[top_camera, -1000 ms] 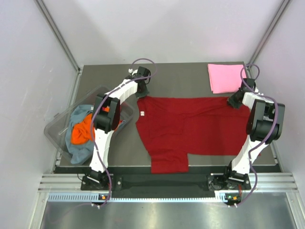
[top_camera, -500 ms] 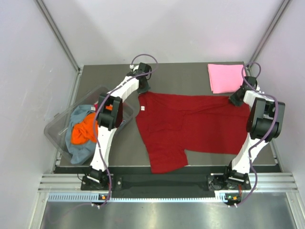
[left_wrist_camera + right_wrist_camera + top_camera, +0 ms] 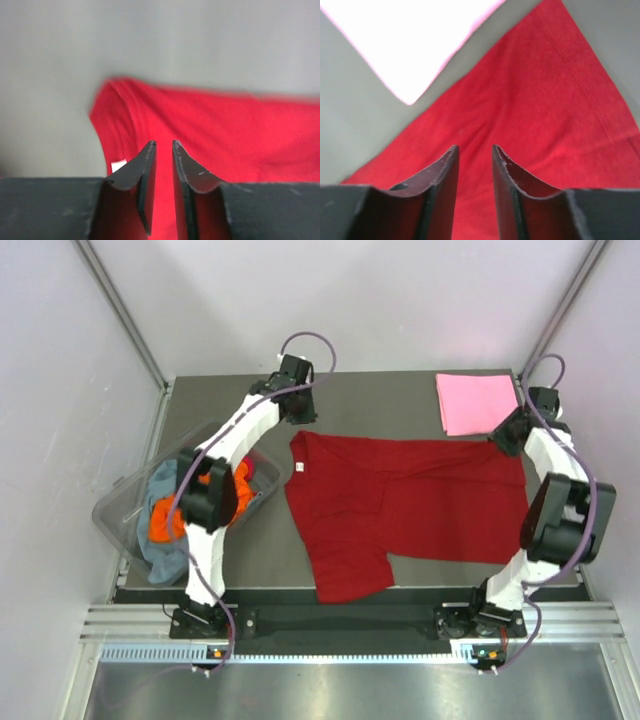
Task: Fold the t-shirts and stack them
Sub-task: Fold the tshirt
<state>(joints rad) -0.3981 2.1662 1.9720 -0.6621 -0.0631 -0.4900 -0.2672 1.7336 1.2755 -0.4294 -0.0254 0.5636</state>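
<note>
One dark red t-shirt (image 3: 420, 500), one pink t-shirt (image 3: 475, 403); left end effector (image 3: 163, 145) and right end effector (image 3: 475, 149) narrowly parted, empty.

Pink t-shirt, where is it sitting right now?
In the top view, the pink t-shirt lies folded at the far right corner of the table, just beyond the dark red t-shirt.

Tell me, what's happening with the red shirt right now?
Left gripper open, empty. Right gripper open, empty. Red shirt spread flat, unheld. Pink shirt beside it, apart.
</note>
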